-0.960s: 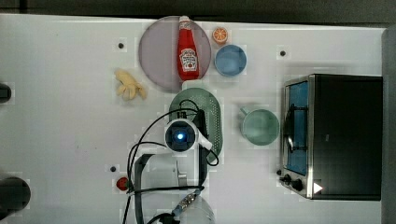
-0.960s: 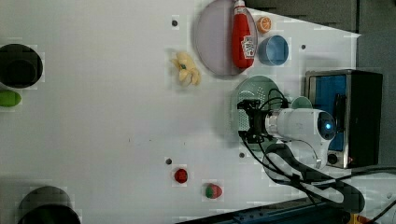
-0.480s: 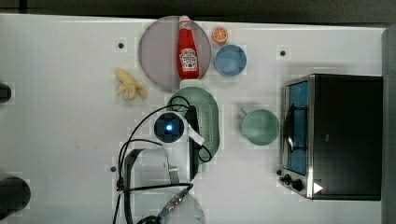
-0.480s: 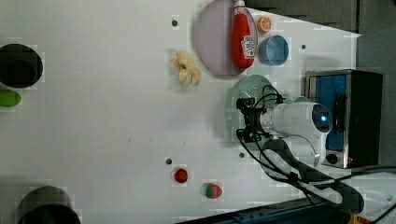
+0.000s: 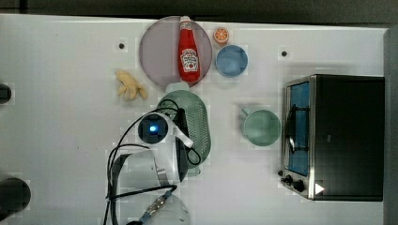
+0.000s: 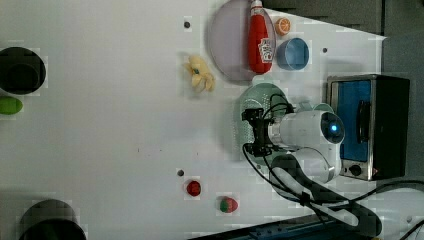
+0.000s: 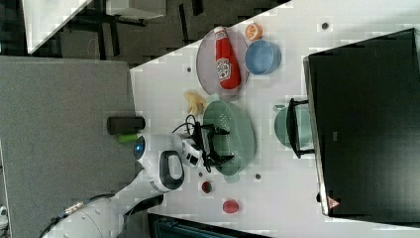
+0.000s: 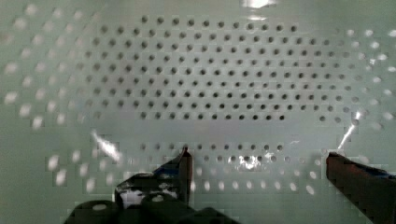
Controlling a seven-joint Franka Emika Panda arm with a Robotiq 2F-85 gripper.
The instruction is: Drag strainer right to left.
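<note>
The hand [image 8: 257, 163], fingers spread wide and gripping nothing, hangs inside the strainer [image 5: 195, 119], near its wall on the top view's left; the strainer's length runs up-down there.

You get the table [image 5: 56, 140] from straight overhead in the top view, from high angles in the left and right views. All three share the strainer [image 5: 197, 122]; your wrist view sits close inside it.
</note>
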